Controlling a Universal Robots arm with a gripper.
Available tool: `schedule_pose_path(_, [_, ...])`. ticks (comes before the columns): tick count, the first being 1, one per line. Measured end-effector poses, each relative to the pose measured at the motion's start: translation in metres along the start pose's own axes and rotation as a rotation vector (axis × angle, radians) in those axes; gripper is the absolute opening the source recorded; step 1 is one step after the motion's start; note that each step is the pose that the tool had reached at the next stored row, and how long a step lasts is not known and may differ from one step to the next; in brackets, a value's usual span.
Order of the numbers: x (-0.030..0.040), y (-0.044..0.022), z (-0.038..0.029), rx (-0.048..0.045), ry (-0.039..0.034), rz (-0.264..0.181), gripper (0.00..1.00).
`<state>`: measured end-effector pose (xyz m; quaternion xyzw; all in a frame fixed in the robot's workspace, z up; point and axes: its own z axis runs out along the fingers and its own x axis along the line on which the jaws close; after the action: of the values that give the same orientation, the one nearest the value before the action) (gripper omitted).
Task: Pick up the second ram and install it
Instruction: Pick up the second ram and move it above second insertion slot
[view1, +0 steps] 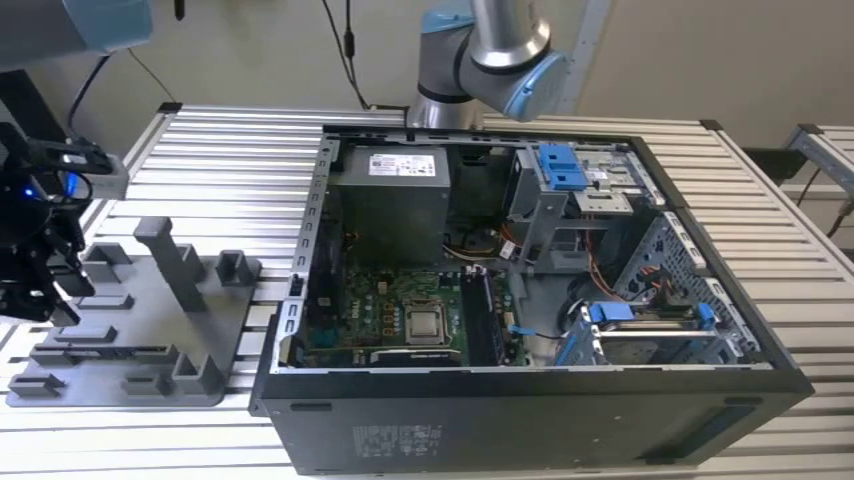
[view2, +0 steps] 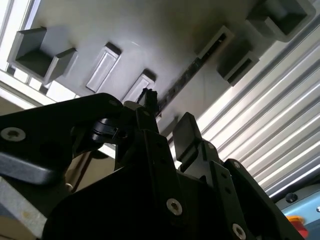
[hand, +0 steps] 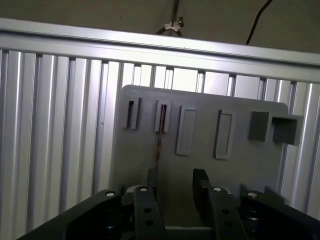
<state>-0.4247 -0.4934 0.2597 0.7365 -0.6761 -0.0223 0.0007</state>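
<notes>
While my claw (hand: 176, 184) hangs open and empty above the ram (hand: 158, 145), I judge it light, stiff, fragile: pinch flat faces mid-length.

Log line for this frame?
gripper: open, over fixture tray | second ram: on edge in tray slot, not clamped | install: not done

Gripper (hand: 176, 182) over grey tray (hand: 240, 160) with ram (hand: 159, 145)

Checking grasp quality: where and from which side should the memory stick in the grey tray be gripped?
The memory stick stands on edge in a slot of the tray, just its thin upper edge exposed; so probably come from above, pinching its two flat faces near mid-length.
</notes>
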Motion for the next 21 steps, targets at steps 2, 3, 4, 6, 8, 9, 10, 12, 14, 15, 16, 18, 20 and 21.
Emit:
schedule_pose_path(2, [0.001, 0.0, 0.0031, -0.0002, 0.0002, -0.002, 0.42])
schedule_pose_path(3, [0.0016, 0.0, 0.0047, -0.0003, 0.0002, -0.003, 0.42])
schedule_pose_path(4, [0.0022, 0.0001, 0.0062, -0.0003, 0.0003, -0.003, 0.42])
schedule_pose_path(6, [0.0035, 0.0001, 0.0091, -0.0003, 0.0003, -0.005, 0.42])
schedule_pose_path(8, [0.005, 0.0001, 0.0121, -0.0001, 0.0001, -0.006, 0.42])
schedule_pose_path(9, [0.0056, 0.0002, 0.0134, -0.0003, 0.0002, -0.007, 0.42])
schedule_pose_path(10, [0.0063, 0.0002, 0.0148, -0.0003, 0.0003, -0.008, 0.42])
schedule_pose_path(12, [0.0076, 0.0003, 0.0177, -0.0005, 0.0005, -0.009, 0.42])
schedule_pose_path(14, [0.0089, 0.0004, 0.0205, -0.0005, 0.0005, -0.011, 0.42])
schedule_pose_path(15, [0.0093, 0.0004, 0.0219, -0.0005, 0.0005, -0.012, 0.42])
schedule_pose_path(16, [0.0095, 0.0005, 0.0233, -0.0005, 0.0005, -0.013, 0.42])
schedule_pose_path(18, [0.0098, 0.0004, 0.0262, -0.0006, 0.0006, -0.015, 0.42])
schedule_pose_path(20, [0.01, 0.0002, 0.0297, -0.0006, 0.0014, -0.015, 0.42])
schedule_pose_path(21, [0.01, 0.0001, 0.0313, -0.0006, 0.0016, -0.015, 0.42])
